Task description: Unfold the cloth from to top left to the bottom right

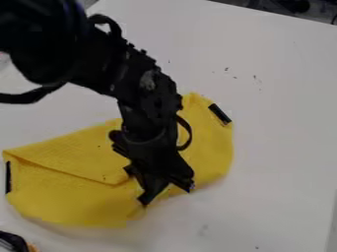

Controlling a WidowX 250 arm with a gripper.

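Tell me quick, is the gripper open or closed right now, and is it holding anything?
Gripper: open, fingertips spread apart at the lower edge of the yellow cloth, with no cloth seen pinched between them.

I can read no text, label, brand, number or sign on any surface in my camera view of the worktop (283, 123).

A yellow cloth (72, 204), partly folded, spreads across the tabletop (283, 123) beneath the jaws. A layered flap (79, 157) lies to their left; one black strip (219, 113) edges it above right of them, another (8, 177) far left.
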